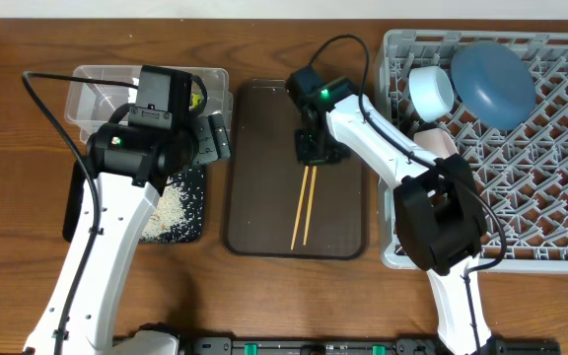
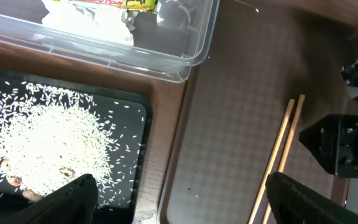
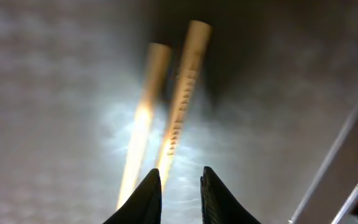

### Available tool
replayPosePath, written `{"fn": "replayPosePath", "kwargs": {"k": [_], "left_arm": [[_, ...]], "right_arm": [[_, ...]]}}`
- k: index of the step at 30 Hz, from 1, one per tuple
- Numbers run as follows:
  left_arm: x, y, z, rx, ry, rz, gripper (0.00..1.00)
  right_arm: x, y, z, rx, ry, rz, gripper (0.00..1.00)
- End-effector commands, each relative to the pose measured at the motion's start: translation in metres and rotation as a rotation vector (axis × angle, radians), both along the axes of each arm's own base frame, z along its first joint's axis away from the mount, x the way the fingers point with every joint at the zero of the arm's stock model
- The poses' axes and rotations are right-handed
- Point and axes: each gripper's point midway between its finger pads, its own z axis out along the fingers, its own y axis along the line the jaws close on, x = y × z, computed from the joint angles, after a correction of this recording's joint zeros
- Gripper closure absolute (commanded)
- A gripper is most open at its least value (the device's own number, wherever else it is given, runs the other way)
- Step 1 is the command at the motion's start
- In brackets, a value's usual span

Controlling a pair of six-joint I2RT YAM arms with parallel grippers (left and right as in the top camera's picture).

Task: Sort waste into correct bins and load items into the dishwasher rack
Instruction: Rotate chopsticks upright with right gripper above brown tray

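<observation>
Chopsticks (image 1: pixel 303 207) on tray (image 1: pixel 254 148), left of rack (image 1: pixel 540 197)

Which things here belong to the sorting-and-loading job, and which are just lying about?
Job: chopsticks, rice scraps, black tub, clear tub, wrapper, tissue, grey rack, white cup, blue dish.
Lying about: brown tray.

Seen from above, the table (image 1: pixel 8 227) is evenly and softly lit, with a faint shadow beside the left arm (image 1: pixel 97 266) and a green lamp (image 1: pixel 322 95) glowing on the right arm (image 1: pixel 373 138). Close over the brown tray (image 3: pixel 42 93) the view is dim and badly blurred: the chopsticks (image 3: pixel 184 93) are soft-edged, pale glare sits beneath them, and the far corners fall dark. Over the left side the rice (image 2: pixel 48 143) is crisp, with glints along the rim of the clear tub (image 2: pixel 166 62).
</observation>
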Motion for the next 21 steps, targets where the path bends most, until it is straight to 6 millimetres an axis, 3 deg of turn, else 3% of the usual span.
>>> {"fn": "replayPosePath", "kwargs": {"k": [1, 10, 21], "left_arm": [[0.002, 0.004, 0.001, 0.020, -0.004, 0.000, 0.11], [0.002, 0.004, 0.001, 0.020, -0.004, 0.000, 0.11], [0.002, 0.004, 0.001, 0.020, -0.004, 0.000, 0.11]], "right_arm": [[0.004, -0.014, 0.003, -0.043, -0.047, -0.071, 0.80], [0.001, 0.014, -0.013, 0.034, -0.077, -0.007, 0.78], [0.003, 0.014, -0.011, 0.066, -0.058, -0.005, 0.81]]}}
